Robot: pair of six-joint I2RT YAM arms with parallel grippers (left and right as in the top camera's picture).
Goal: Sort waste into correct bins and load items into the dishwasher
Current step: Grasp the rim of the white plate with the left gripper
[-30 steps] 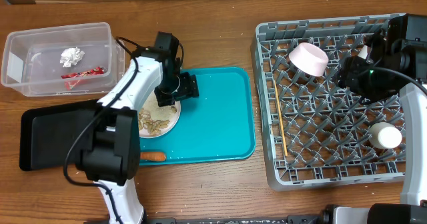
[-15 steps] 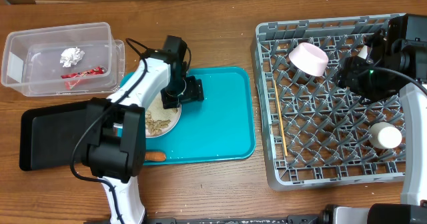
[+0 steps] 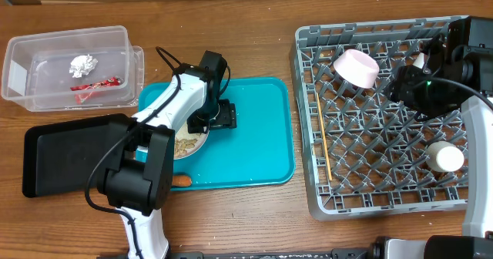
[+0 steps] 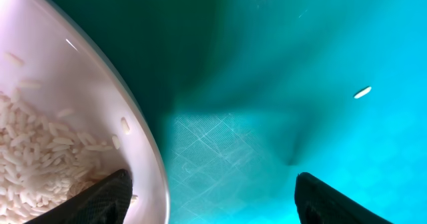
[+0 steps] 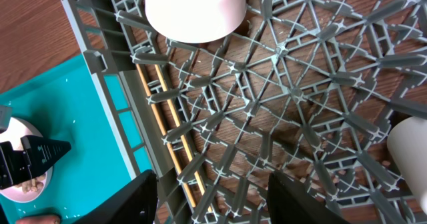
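Observation:
The round white plate (image 3: pixel 185 142) with rice grains and beige nuts lies on the teal serving tray (image 3: pixel 258 147). My left gripper (image 3: pixel 209 126) is open and straddles the plate's right rim. In the left wrist view, one finger is over the rice (image 4: pixel 33 164) inside the plate (image 4: pixel 100 104), and the other is over the tray; the gripper (image 4: pixel 213 197) holds nothing. The paper ball (image 3: pixel 82 63) and red wrapper (image 3: pixel 94 88) lie in the clear tub (image 3: pixel 46 43). The carrot (image 3: pixel 179 180) lies on the tray's front edge. My right gripper (image 5: pixel 217 197) is open and empty above the grey rack (image 3: pixel 385 205).
The black tray (image 3: pixel 62 155) sits left of the teal tray, partly under my left arm. In the rack are two bowls (image 3: pixel 356 68) (image 3: pixel 445 157) and the chopsticks (image 3: pixel 324 139) along its left side. The right wrist view shows a bowl (image 5: pixel 193 7) and the chopsticks (image 5: pixel 167 124).
My left gripper has moved toward the front along the teal tray, ending at the plate's right rim. The right arm has not moved.

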